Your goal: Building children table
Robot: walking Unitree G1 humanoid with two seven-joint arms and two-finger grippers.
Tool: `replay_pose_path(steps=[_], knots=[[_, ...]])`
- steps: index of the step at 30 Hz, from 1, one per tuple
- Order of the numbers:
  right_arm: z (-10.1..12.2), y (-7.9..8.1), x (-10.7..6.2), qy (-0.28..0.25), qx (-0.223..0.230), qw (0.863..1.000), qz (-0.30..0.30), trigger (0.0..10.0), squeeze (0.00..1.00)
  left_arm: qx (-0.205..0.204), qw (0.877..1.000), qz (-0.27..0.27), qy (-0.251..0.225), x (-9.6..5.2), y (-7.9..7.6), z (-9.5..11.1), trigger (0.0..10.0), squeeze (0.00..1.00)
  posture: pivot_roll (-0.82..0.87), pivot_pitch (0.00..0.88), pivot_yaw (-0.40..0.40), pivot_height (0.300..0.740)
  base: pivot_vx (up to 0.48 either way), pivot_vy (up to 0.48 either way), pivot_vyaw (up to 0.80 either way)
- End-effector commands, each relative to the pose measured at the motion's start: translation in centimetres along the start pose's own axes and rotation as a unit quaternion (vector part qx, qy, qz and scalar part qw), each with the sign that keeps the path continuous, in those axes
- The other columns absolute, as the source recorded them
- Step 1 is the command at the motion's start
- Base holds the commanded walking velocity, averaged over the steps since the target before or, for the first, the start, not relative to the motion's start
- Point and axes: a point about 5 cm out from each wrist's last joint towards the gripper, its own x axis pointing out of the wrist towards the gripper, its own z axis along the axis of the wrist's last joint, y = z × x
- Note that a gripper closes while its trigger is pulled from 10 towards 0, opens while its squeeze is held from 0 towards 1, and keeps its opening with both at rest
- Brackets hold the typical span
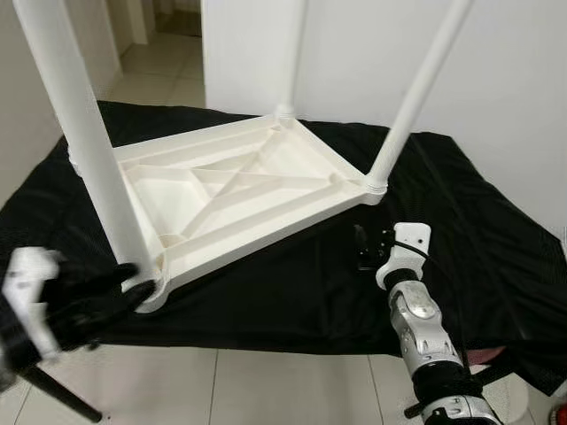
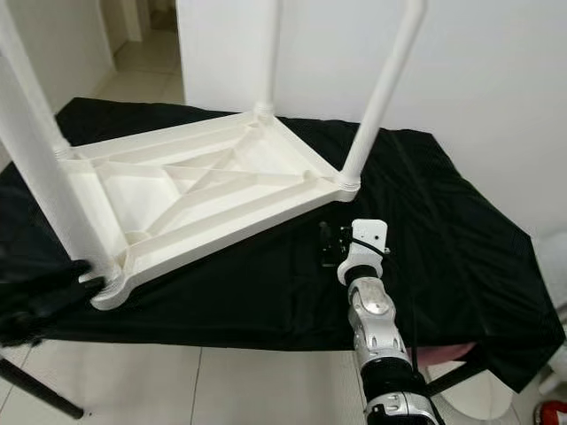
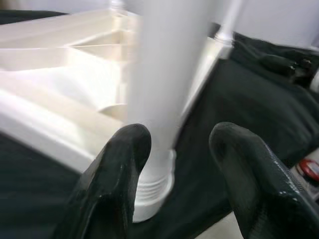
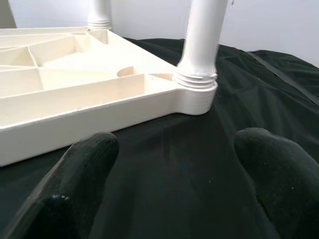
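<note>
A white plastic children's table (image 1: 230,190) lies upside down on a black cloth (image 1: 461,230), its ribbed underside facing up. White legs stand up from its corners: a thick near-left leg (image 1: 84,133), a near-right leg (image 1: 416,97) and a far leg (image 1: 292,53). My left gripper (image 1: 133,285) is at the base of the near-left leg. In the left wrist view its fingers (image 3: 119,164) are open on either side of that leg's threaded foot (image 3: 154,184). My right gripper (image 1: 370,243) hovers open over the cloth, just short of the near-right leg's socket (image 4: 197,92).
The cloth-covered surface ends at its front edge right before me, with pale tiled floor (image 1: 266,385) below. A white wall (image 1: 496,80) stands close behind on the right. A doorway (image 1: 159,44) opens at the back left. A black stand leg (image 1: 53,394) slants at lower left.
</note>
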Motion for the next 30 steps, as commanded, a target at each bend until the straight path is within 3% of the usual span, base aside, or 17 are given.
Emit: replay_pose_path(steps=[1,5,12,14,15,17,18,21,24,25,26,30], knots=[[-0.3,-0.1,0.0,0.005,-0.001,1.000,0.000,10.0,0.00,-0.010,1.000,-0.023,0.014,-0.9,0.3,-0.2,10.0,0.00,0.14,0.000,-0.099,0.740,0.000,0.000,0.00],[-0.4,0.1,0.0,0.006,-0.003,1.000,0.007,10.0,0.00,-0.005,0.999,0.040,0.025,-2.5,2.2,-0.8,10.0,0.00,0.13,0.000,-0.110,0.740,0.000,0.000,0.00],[-0.4,0.4,-0.1,0.005,-0.003,1.000,0.015,10.0,0.00,-0.008,0.996,0.086,0.019,-2.1,3.5,-1.0,10.0,0.00,0.13,0.000,-0.114,0.740,0.000,0.000,0.00],[-0.5,0.8,-0.1,0.006,-0.002,1.000,0.022,10.0,0.00,0.016,0.992,0.122,-0.001,1.0,4.4,-0.7,10.0,0.00,0.12,0.000,-0.124,0.740,0.000,0.000,0.00],[-0.5,0.8,-0.1,0.006,-0.002,1.000,0.022,10.0,0.00,0.016,0.992,0.122,-0.001,1.0,4.4,-0.7,10.0,0.00,0.12,0.000,-0.124,0.740,0.000,0.000,0.00],[-0.5,1.1,-0.1,0.005,-0.002,1.000,0.026,10.0,0.00,0.037,0.991,0.128,-0.018,3.7,4.5,-0.2,10.0,0.00,0.11,0.000,-0.127,0.740,0.000,0.000,0.00],[-0.5,1.1,-0.1,0.005,-0.002,1.000,0.026,10.0,0.00,0.037,0.991,0.128,-0.018,3.7,4.5,-0.2,10.0,0.00,0.11,0.000,-0.127,0.740,0.000,0.000,0.00],[-0.2,1.4,0.0,0.001,-0.001,1.000,0.031,10.0,0.00,0.063,0.990,0.124,-0.038,6.1,4.3,1.0,10.0,0.00,0.09,0.000,-0.129,0.740,0.000,0.000,0.00],[-0.1,1.5,0.0,-0.001,-0.001,0.999,0.033,10.0,0.00,0.073,0.989,0.120,-0.050,6.9,4.1,1.6,10.0,0.00,0.09,0.000,-0.129,0.740,0.000,0.000,0.00],[0.0,1.7,-0.1,-0.004,-0.005,0.999,0.046,10.0,0.00,0.090,0.988,0.106,-0.068,8.2,3.5,2.6,10.0,0.00,0.08,0.000,-0.136,0.740,0.000,0.000,0.00],[0.0,1.7,-0.1,-0.004,-0.005,0.999,0.046,10.0,0.00,0.090,0.988,0.106,-0.068,8.2,3.5,2.6,10.0,0.00,0.08,0.000,-0.136,0.740,0.000,0.000,0.00],[0.0,2.5,-0.6,-0.003,-0.013,0.996,0.090,10.0,0.00,0.102,0.989,0.063,-0.087,10.8,1.8,3.8,10.0,0.00,0.07,0.000,-0.135,0.740,0.000,0.000,0.00]])
